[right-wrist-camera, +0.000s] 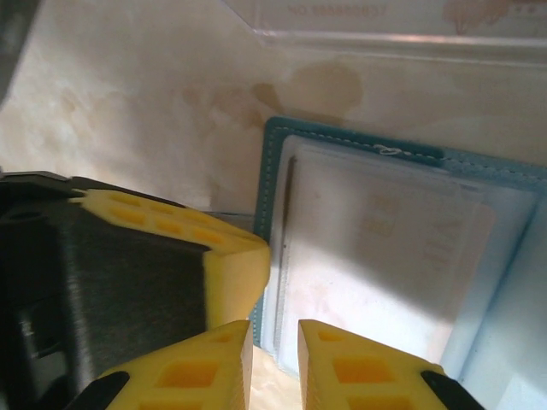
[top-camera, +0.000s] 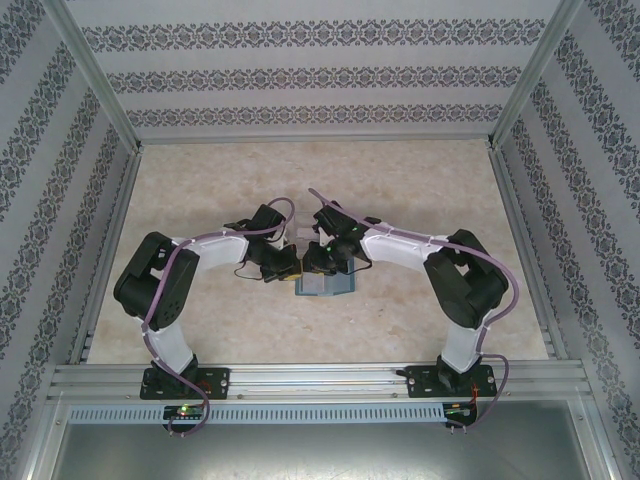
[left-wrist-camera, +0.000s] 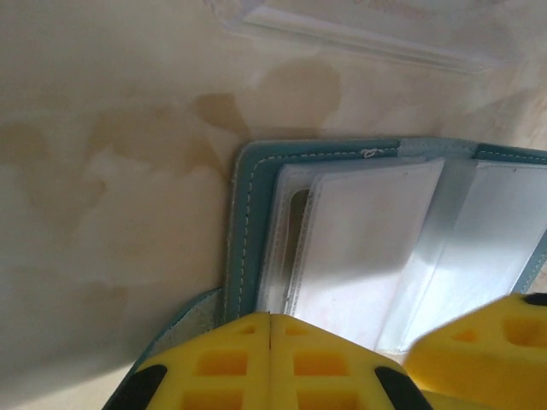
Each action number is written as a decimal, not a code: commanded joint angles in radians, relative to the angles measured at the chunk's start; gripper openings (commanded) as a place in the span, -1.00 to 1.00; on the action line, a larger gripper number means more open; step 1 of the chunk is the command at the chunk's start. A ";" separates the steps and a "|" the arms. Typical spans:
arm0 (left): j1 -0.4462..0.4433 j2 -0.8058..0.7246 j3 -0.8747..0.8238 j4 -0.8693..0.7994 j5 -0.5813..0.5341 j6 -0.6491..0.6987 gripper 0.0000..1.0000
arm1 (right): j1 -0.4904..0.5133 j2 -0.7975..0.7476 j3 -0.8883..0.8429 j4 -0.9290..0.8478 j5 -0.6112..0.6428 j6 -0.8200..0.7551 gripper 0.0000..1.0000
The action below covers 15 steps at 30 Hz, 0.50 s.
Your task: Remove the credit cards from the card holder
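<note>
The card holder [top-camera: 325, 286] lies open on the table between both arms, teal with clear inner sleeves [left-wrist-camera: 479, 222]. A pale pinkish credit card [right-wrist-camera: 393, 248] with faint markings sits inside a sleeve [left-wrist-camera: 367, 239]. My left gripper [left-wrist-camera: 270, 318] is shut, its yellow tips meeting right at the holder's stitched left edge [left-wrist-camera: 244, 256]; whether they pinch anything I cannot tell. My right gripper [right-wrist-camera: 272, 342] hovers at the same edge, jaws a narrow gap apart with bare table showing between them. In the top view the left gripper [top-camera: 285, 266] and right gripper [top-camera: 320, 262] nearly touch.
A clear plastic tray [right-wrist-camera: 385, 26] lies just beyond the holder, also in the left wrist view [left-wrist-camera: 367, 38]. The left gripper's finger [right-wrist-camera: 226, 256] crowds the right one's left side. Patterned walls and metal rails [top-camera: 310, 378] bound the beige table [top-camera: 200, 190].
</note>
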 commanded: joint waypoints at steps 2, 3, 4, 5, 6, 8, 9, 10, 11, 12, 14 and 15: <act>-0.007 0.004 -0.007 -0.007 -0.030 0.005 -0.95 | 0.016 0.031 0.025 -0.016 -0.019 0.013 -0.59; -0.007 0.004 -0.010 -0.010 -0.032 0.008 -0.96 | 0.017 0.036 0.025 -0.018 -0.020 0.014 -0.60; -0.007 0.003 -0.014 -0.013 -0.036 0.008 -0.96 | 0.018 0.040 0.027 -0.014 -0.023 0.016 -0.61; -0.007 0.003 -0.018 -0.015 -0.037 0.008 -0.96 | 0.018 0.046 0.026 -0.011 -0.026 0.016 -0.62; -0.007 0.003 -0.019 -0.018 -0.040 0.008 -0.96 | 0.019 0.051 0.028 -0.012 -0.027 0.017 -0.63; -0.007 0.002 -0.023 -0.021 -0.041 0.008 -0.96 | 0.023 0.061 0.032 -0.011 -0.030 0.020 -0.64; -0.007 0.003 -0.024 -0.022 -0.041 0.007 -0.96 | 0.025 0.065 0.033 -0.010 -0.030 0.020 -0.64; -0.008 0.003 -0.026 -0.022 -0.041 0.007 -0.96 | 0.026 0.070 0.035 -0.009 -0.030 0.020 -0.64; -0.007 0.004 -0.027 -0.023 -0.040 0.007 -0.96 | 0.027 0.074 0.036 -0.010 -0.030 0.022 -0.64; -0.007 0.003 -0.028 -0.022 -0.041 0.008 -0.96 | 0.029 0.075 0.038 -0.010 -0.030 0.022 -0.64; -0.007 0.005 -0.029 -0.023 -0.040 0.008 -0.96 | 0.031 0.078 0.038 -0.016 -0.024 0.022 -0.64; -0.007 0.005 -0.029 -0.023 -0.038 0.008 -0.96 | 0.031 0.079 0.040 -0.023 -0.019 0.021 -0.64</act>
